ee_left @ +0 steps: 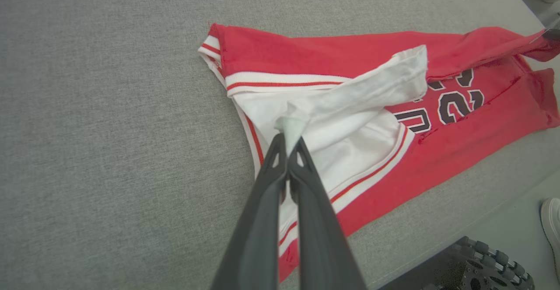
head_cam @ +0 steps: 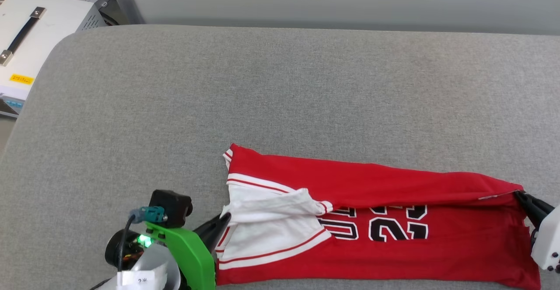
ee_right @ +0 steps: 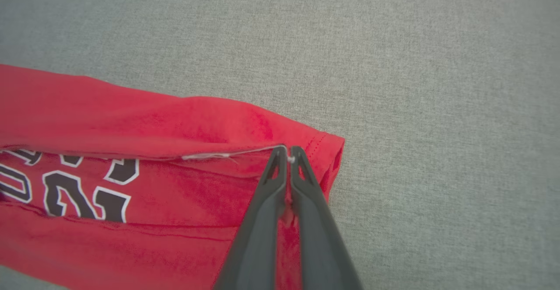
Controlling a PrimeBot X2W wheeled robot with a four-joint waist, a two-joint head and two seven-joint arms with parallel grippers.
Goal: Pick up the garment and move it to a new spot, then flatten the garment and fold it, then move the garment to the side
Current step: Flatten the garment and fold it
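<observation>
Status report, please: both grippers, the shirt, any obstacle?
shirt on grey cushion, far edge folded over. Jaws shut: left gripper on sleeve, right gripper on hem. No obstacle seen.

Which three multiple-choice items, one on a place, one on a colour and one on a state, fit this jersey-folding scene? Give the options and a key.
1. Where on the grey cushion does the garment lie?
A. along its far edge
B. along the edge nearest the robot
C. in its middle

2. What colour is the cloth in the left gripper?
A. black
B. red
C. white

3. How is the right gripper?
A. shut on the garment's red corner
B. open above the garment
C. shut on nothing

Key: 1 B, the garment lies at the bottom of the head view. 2 C, a white sleeve fold is pinched in it. 3 A, it is closed with red cloth caught at its tip.
</observation>
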